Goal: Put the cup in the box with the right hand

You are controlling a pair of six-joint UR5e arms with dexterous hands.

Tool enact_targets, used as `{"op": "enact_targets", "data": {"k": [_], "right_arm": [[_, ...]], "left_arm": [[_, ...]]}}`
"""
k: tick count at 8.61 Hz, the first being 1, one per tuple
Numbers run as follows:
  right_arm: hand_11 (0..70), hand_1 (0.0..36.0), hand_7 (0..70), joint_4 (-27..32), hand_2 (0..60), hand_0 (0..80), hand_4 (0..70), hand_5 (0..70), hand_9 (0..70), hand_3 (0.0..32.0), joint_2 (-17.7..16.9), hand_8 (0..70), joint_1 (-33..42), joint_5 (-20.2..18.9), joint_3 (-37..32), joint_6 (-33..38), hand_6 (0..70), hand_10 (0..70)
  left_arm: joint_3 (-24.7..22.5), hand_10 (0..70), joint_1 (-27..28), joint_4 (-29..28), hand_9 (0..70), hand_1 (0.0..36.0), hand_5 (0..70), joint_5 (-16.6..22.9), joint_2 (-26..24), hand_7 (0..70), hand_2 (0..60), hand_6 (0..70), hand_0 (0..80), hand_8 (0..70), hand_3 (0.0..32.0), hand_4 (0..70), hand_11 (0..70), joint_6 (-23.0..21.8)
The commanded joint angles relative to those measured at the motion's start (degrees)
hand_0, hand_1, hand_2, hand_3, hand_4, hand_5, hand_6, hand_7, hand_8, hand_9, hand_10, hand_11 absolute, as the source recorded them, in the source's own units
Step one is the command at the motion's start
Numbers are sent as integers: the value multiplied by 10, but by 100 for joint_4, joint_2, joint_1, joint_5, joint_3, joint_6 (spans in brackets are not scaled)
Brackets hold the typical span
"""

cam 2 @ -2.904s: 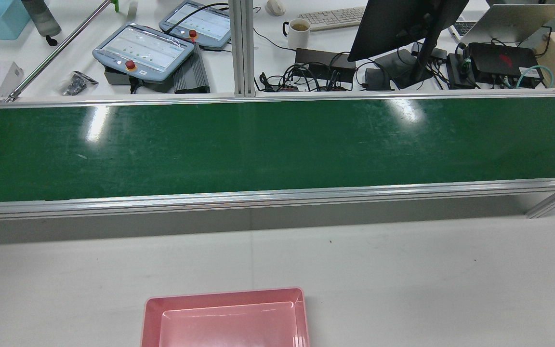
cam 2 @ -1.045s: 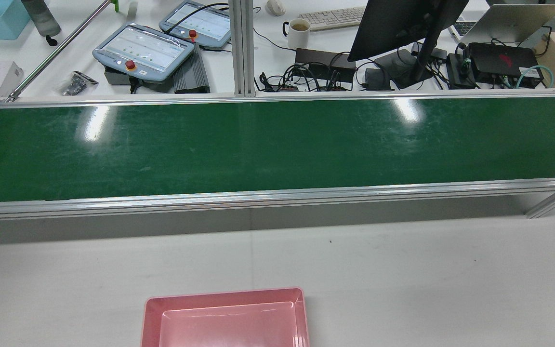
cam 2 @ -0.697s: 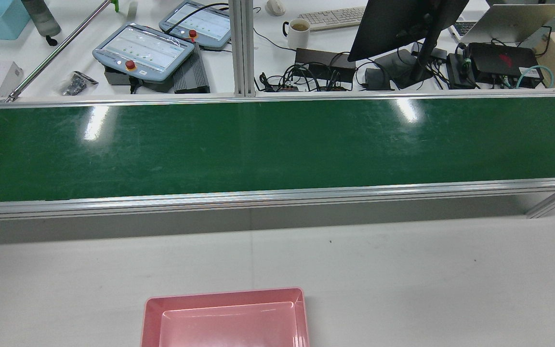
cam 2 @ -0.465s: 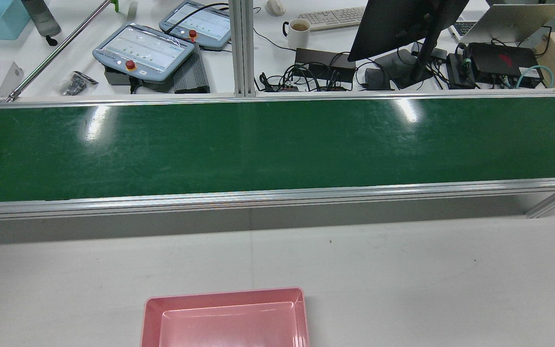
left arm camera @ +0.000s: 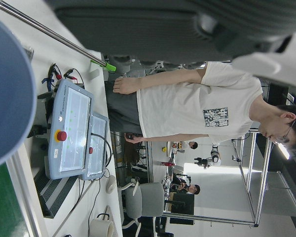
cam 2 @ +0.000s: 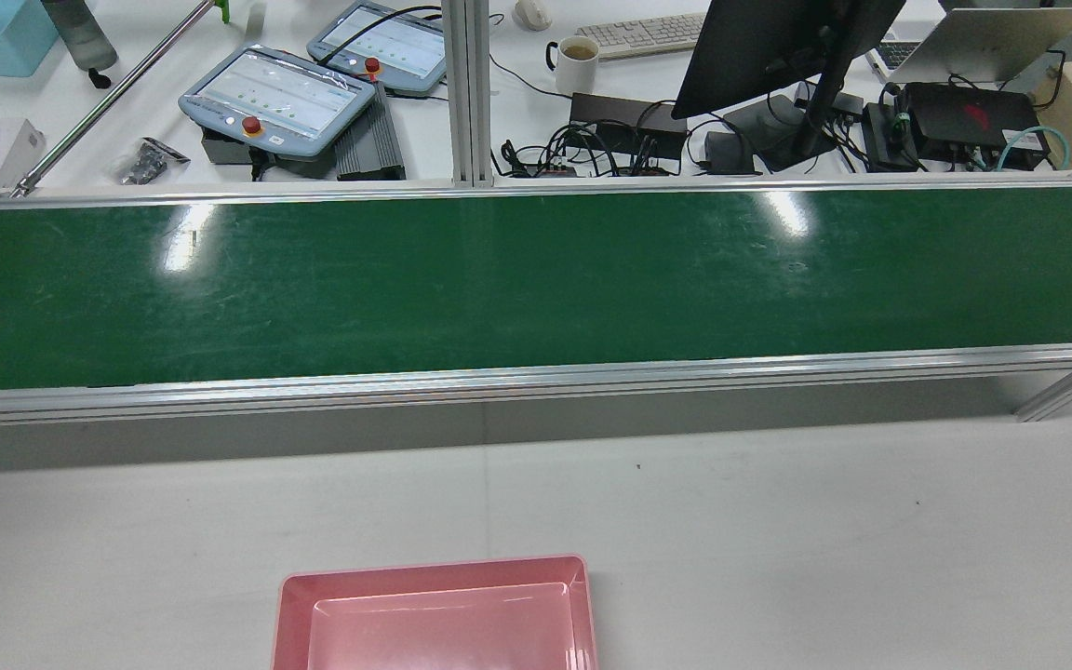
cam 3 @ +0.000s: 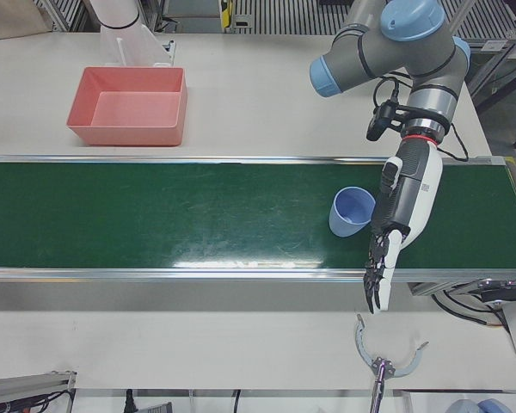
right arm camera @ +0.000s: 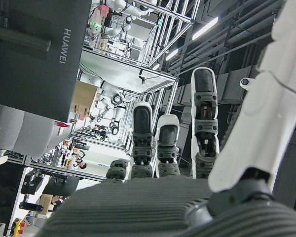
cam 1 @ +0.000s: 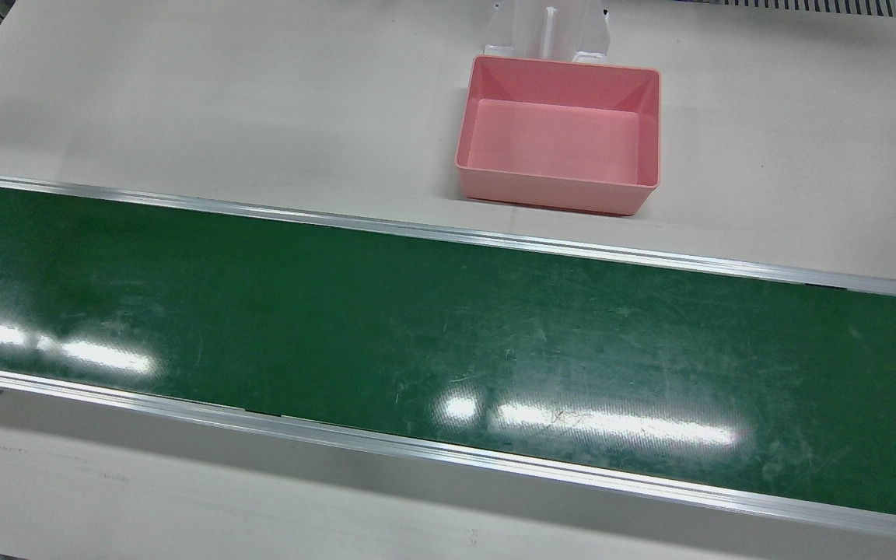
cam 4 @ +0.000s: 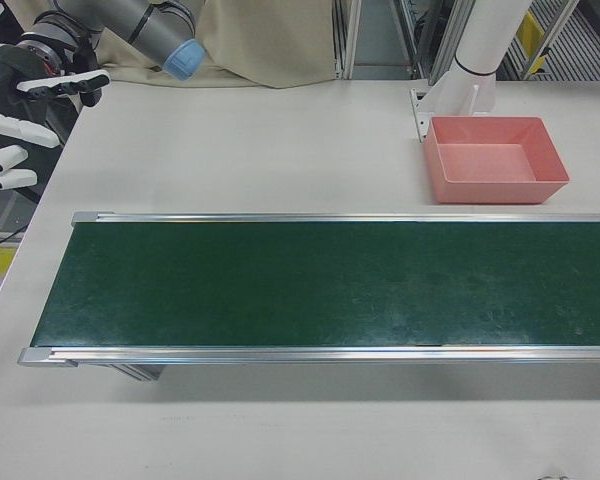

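blue cup (cam 3: pixel 351 212): upright, on green belt | pink box (cam 3: pixel 129 107): empty, on table

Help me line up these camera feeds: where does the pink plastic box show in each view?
Front view: pink plastic box at upper middle, above the belt.
Rear view: bottom edge, left of centre, cut off.
Left-front view: upper left.
Right-front view: upper right.
Left hand view: not in it.
Right hand view: not in it.
Shared landmark: the green conveyor belt, running alongside the box in those four views.

green conveyor belt (cam 1: pixel 339 311), monitor (cam 2: pixel 778 46), mug (cam 2: pixel 579 61)
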Motion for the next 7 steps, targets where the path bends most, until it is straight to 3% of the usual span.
{"op": "enact_targets", "data": {"k": [1,7], "right_arm": [[67,39,700,-136,0,537,576,46,499,0,-1,265,97,-22,109,-6,273,43],[69,38,700,-136,0,534,557,46,497,0,-10,263,115,-101,196,-6,267,44]], "left_arm": [[-8,0,0,3,0,0,0,0,0,0,0,0,0,0,0,0,0,0],[1,0,0,-6,0,0,0,0,9,0,0,0,0,0,0,0,0,0]]}}
